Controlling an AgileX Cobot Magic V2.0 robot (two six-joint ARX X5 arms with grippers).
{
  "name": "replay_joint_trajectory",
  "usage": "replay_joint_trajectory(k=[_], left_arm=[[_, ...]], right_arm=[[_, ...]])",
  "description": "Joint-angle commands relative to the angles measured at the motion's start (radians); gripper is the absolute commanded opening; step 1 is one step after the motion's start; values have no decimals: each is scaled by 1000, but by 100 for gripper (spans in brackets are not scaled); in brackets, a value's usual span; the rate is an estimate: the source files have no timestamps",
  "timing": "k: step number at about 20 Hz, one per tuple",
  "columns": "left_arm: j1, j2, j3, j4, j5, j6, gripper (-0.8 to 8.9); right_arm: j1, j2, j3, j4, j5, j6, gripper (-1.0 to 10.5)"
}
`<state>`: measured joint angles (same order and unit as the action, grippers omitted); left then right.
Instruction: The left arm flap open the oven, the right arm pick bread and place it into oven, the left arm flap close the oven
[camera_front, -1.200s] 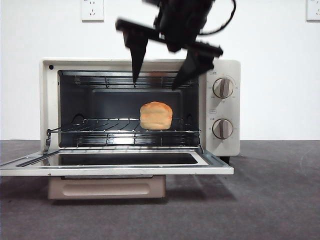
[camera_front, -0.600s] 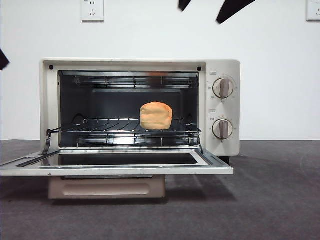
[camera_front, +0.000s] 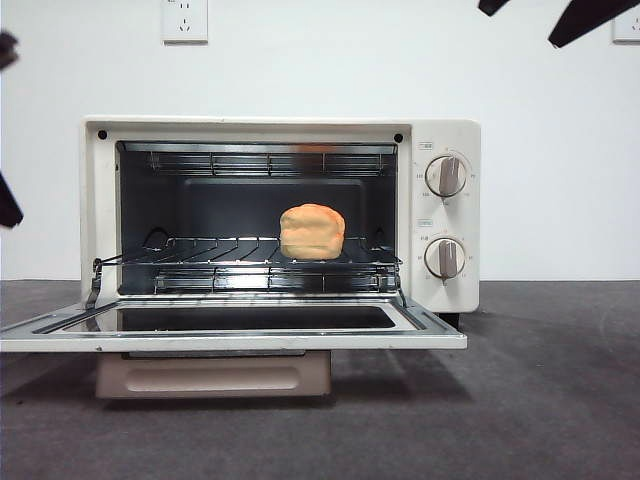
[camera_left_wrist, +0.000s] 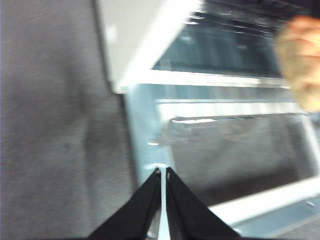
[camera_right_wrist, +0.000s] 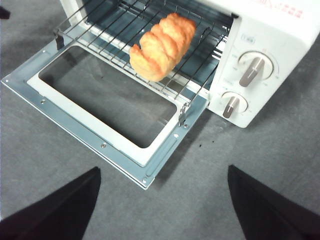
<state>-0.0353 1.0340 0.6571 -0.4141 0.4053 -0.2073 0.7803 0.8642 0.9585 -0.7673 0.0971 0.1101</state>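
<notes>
Looking from the near edge, you see the grey table bare in front, with the oven door dropped flat toward you, its glass window facing up and the beige handle hanging below its near edge. Your left gripper hangs over the door's left side, its two black jaws pressed almost together with only a thin slit between them and nothing held; in the front view it shows only as dark tips at the left edge. Your right gripper is up high and to the right, above the table in front of the door's right corner, jaws spread wide apart and empty. Behind the door, the oven stands open, two round knobs on its right panel. Farther in, the bread lies on the wire rack, right of the rack's middle, clear of both grippers.
</notes>
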Motion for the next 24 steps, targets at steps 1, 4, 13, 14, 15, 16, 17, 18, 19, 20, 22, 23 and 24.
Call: replay_joint_trajectory(k=[1,4,13,14,15,16,17,18,19,20,22,23,24], left_arm=[[26,87,0,27,51,36,14],[35,204,0,68,66,47,15],[35,427,0,163,106,68,15],[35,441,0,167,117,69,15],[35,455,0,172,128,70,15],[35,466,0,174,144,70,15],[35,475,0,174,168,72,15],[35,480,0,175,193,72,15],[35,483,0,175,213,72,15],[35,484,0,175,233,72,15],[35,484,0,175,282,71,15],[36,484,0,175,305,71,15],[37,484,0,177,317,67,15]], right_arm=[[8,-9,7,-5,-3,-5,404],[8,-14,7,-4,-3,-1,404],[8,-14,7,-1,0,7,404],[8,-14,7,2,0,9,404],[8,-14,7,5,0,9,404],[8,-14,7,6,1,9,404],[8,-14,7,7,1,9,404],[8,-14,7,8,2,9,404],[8,-14,7,10,2,9,404],[8,-14,7,11,2,9,404],[8,-14,7,11,8,9,404],[8,-14,7,11,8,9,404],[8,-14,7,11,8,9,404]])
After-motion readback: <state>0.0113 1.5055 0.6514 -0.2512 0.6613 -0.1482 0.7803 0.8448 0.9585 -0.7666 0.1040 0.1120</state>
